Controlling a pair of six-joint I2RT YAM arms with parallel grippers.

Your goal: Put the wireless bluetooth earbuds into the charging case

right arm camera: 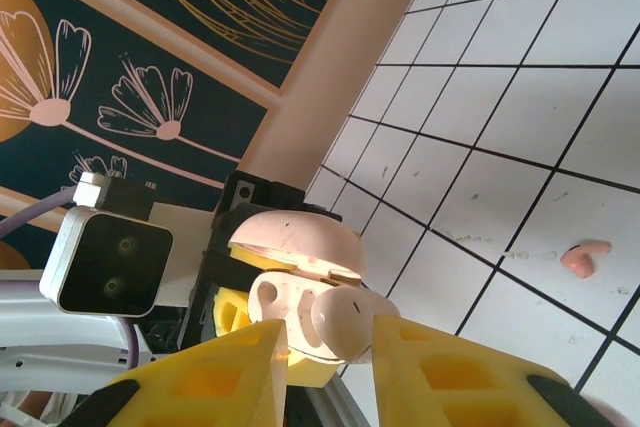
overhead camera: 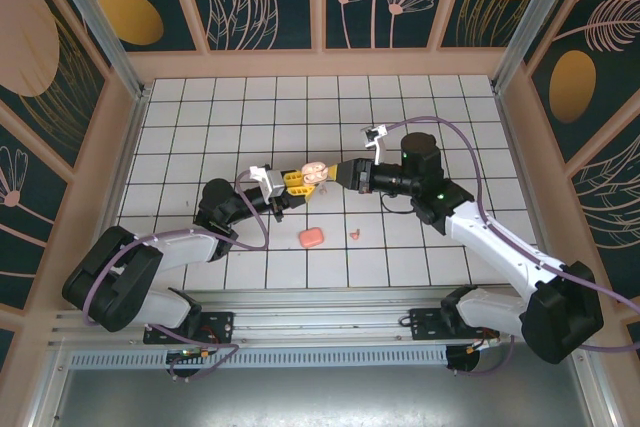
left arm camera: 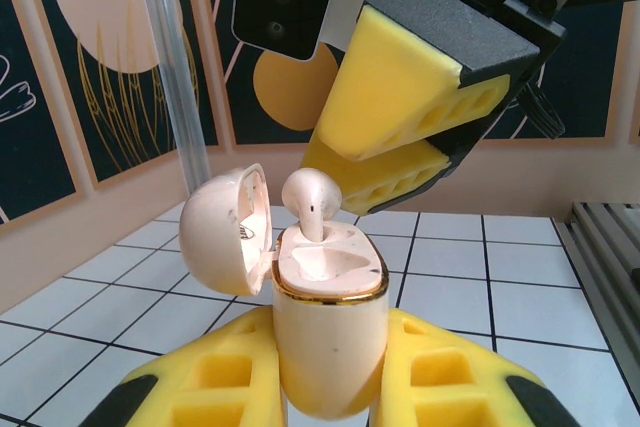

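My left gripper (left arm camera: 330,362) is shut on a pale pink charging case (left arm camera: 330,332), holding it upright off the floor with its lid (left arm camera: 225,232) swung open. One whitish earbud (left arm camera: 312,197) stands with its stem in the case's far slot, and the near slot is bare. My right gripper (right arm camera: 330,352) hovers at that earbud (right arm camera: 345,319). Its yellow fingers stand a narrow gap apart, tips just past the bud's head, gripping nothing. From above, the two grippers (overhead camera: 297,183) (overhead camera: 337,173) meet over mid-table. A coral earbud (overhead camera: 354,235) lies on the tiles.
A coral-orange pebble-like case (overhead camera: 311,237) lies shut on the white tiled floor (overhead camera: 200,117), near the coral bud (right arm camera: 585,259). Patterned walls and aluminium posts (overhead camera: 85,17) enclose the floor. A rail (overhead camera: 320,307) runs along the near edge.
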